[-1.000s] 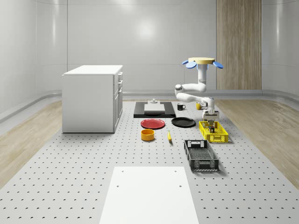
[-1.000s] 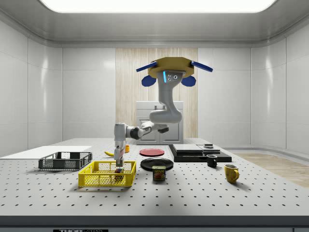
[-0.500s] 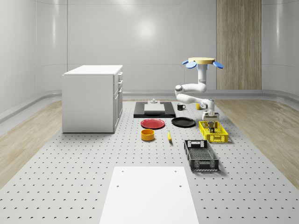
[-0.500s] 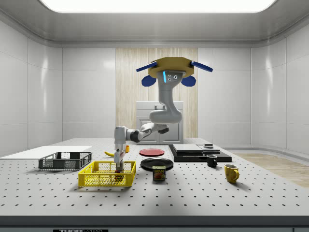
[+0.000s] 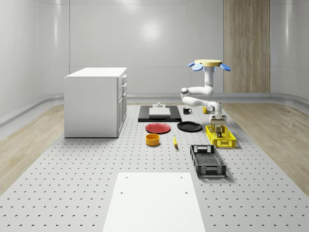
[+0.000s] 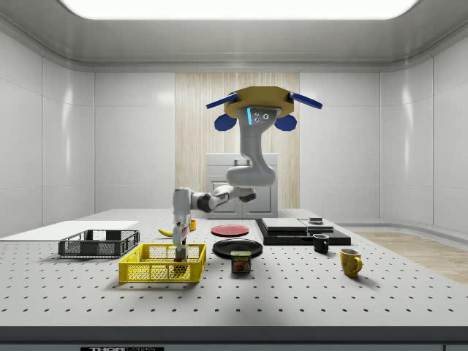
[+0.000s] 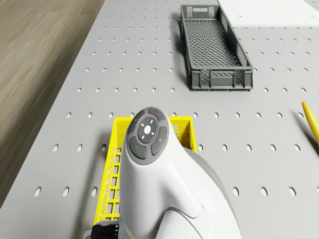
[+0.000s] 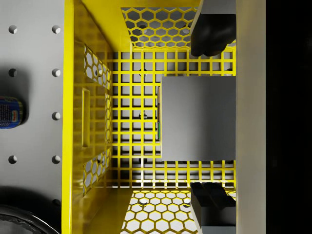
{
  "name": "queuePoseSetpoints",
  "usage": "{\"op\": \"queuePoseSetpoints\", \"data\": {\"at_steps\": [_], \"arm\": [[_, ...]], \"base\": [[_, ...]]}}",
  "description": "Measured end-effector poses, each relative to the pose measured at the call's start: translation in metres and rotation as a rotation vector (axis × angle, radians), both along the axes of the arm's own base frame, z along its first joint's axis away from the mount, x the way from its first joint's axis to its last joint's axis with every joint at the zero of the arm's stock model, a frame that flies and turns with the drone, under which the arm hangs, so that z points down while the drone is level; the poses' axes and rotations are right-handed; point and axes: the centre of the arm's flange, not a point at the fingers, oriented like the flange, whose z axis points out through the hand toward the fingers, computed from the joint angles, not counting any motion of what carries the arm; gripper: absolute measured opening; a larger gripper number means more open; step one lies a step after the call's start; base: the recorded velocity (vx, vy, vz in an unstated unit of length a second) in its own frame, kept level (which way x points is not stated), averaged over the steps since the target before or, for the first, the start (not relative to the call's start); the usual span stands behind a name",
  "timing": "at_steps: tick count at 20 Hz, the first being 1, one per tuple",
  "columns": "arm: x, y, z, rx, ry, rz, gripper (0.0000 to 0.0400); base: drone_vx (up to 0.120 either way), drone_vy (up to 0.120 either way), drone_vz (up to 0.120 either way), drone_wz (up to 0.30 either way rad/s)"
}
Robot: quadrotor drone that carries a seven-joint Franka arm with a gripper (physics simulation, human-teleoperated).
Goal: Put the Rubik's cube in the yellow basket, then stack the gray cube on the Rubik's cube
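The drone [image 6: 257,108] hovers in the upper middle of the side view, above the tabletop [image 6: 307,292] and beside the yellow basket [image 6: 162,264]. Its arm bends down toward the side view's left, so that the end effector [image 6: 178,249] hangs just over the basket's open top, right of center in the whole-scene view.

In the wrist view the gray cube [image 8: 197,118] sits in the middle of the picture, inside the basket. A thin strip of green and yellow edge, the Rubik's cube [image 8: 159,117], peeks out from under one side of it, so the gray cube rests on top. The two dark fingertips [image 8: 212,34] stand apart from the gray cube, with bare mesh showing between each and the cube: the end effector is released and grasps nothing.

A blue can [image 8: 10,112] stands on the tabletop just outside the basket wall. In the drone view a gray crate [image 7: 214,47] lies in the upper middle of the frame, well apart from the basket, and a banana [image 7: 311,119] lies at the right edge.
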Motion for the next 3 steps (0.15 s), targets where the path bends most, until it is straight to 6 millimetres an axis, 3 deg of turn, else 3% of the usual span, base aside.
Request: {"op": "queuePoseSetpoints", "data": {"at_steps": [3], "arm": [[0.0,0.0,-0.0052,0.0,0.0,0.0,0.0393]], "base": [[0.0,0.0,0.0,0.0]]}}
